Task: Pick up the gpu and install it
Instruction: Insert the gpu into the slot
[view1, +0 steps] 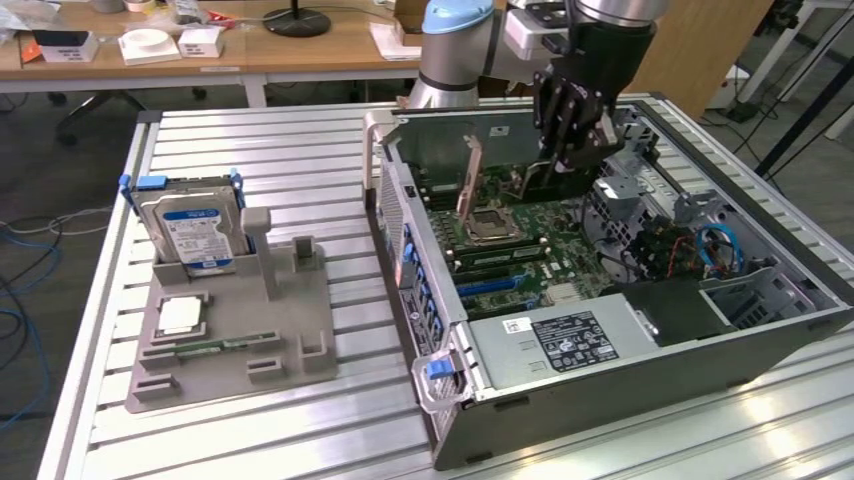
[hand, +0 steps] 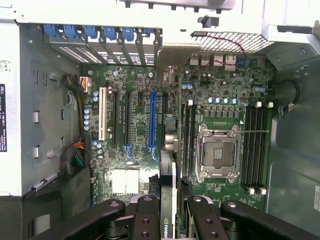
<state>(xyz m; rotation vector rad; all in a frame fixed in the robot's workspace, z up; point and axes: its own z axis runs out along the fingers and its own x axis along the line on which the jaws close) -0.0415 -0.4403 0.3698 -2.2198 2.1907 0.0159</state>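
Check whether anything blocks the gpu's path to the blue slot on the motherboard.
Nothing visible does. The gripper holds the gpu over the motherboard, and the blue slot has no card in it.
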